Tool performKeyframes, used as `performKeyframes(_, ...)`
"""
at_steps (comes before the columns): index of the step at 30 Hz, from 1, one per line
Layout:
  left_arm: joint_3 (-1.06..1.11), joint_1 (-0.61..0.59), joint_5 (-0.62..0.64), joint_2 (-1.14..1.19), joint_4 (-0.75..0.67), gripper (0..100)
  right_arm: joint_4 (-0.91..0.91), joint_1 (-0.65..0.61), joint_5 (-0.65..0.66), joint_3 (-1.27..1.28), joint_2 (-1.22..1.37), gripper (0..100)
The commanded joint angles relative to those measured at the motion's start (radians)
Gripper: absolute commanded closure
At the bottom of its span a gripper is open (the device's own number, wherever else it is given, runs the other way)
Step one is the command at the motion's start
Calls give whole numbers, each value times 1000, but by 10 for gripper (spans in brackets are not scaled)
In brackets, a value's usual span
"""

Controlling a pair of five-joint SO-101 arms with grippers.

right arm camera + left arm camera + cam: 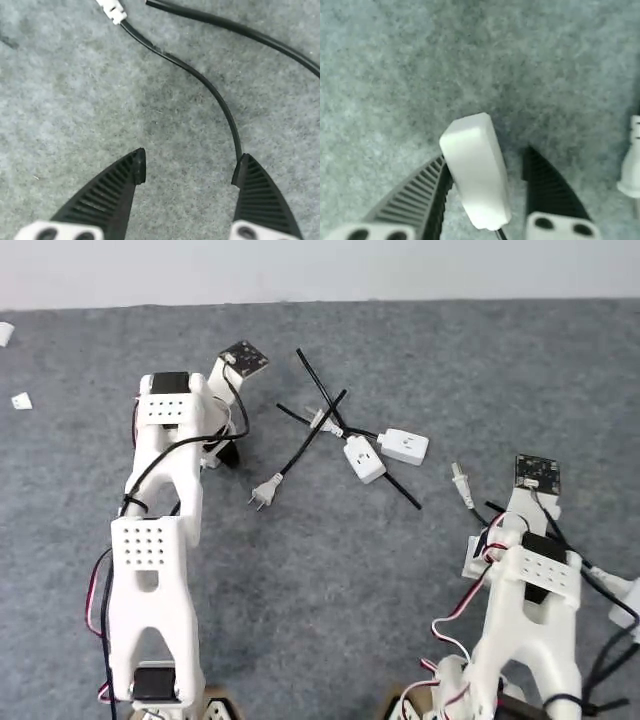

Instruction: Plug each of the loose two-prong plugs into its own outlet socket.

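Observation:
Two white outlet sockets (405, 445) (363, 459) lie mid-table among crossed black cords. A third white socket block (476, 172) sits between my left gripper's (485, 155) open fingers, touching one ribbed finger (427, 187) and apart from the other. A loose two-prong plug (265, 492) lies just beyond that gripper (222, 452), its white body (631, 170) at the left wrist view's edge. Another plug (460, 481) lies in front of my right gripper (497, 512). That gripper (192, 156) is open over the carpet. The plug's black cord (200, 82) runs from its white body (111, 9) towards one finger (250, 180).
Grey carpet (330, 600) covers the table. Black cords cross near a small white connector (320, 420) at the middle back. White scraps (20, 400) lie at the far left. A second black cord (235, 27) passes beyond the right gripper.

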Motion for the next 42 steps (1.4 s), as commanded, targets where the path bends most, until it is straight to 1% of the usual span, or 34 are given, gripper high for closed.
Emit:
performKeyframes(1, -131, -12, -14, 28, 66, 947, -22, -8, 8, -3, 2, 729)
performKeyframes(2, -162, -8, -14, 28, 92, 985, -31, -8, 5, 0, 2, 729)
performKeyframes(4, -216, 8, 0, 28, 170, 983, -36, -8, 3, 2, 2, 729)
performKeyframes(7, -318, 32, 103, 26, 284, 987, -38, -8, 3, 5, 2, 729)
performKeyframes(10, -348, 43, 261, 25, 279, 987, -38, -8, 2, 5, 2, 729)
performKeyframes(15, -349, 64, 489, 25, 282, 987, -38, -8, 2, 6, 2, 729)
performKeyframes(17, -323, 80, 594, 23, 282, 987, -39, -8, 2, 6, 2, 729)
performKeyframes(19, -280, 94, 667, -3, 282, 987, -39, -8, 2, 6, 2, 729)
performKeyframes(22, -163, 117, 736, -106, 282, 987, -39, -8, 2, 6, 2, 729)
performKeyframes(27, 133, 176, 795, -404, 278, 987, -39, -8, 2, 6, 2, 729)
performKeyframes(30, 305, 215, 872, -554, 276, 987, -39, -8, 2, 6, 2, 729)
performKeyframes(34, 516, 252, 982, -666, 261, 987, -39, -8, 2, 6, 2, 729)
performKeyframes(37, 676, 272, 1003, -692, 176, 987, -39, -8, 2, 6, 2, 729)
performKeyframes(42, 970, 304, 1005, -661, -98, 987, -39, -5, 2, 8, 2, 729)
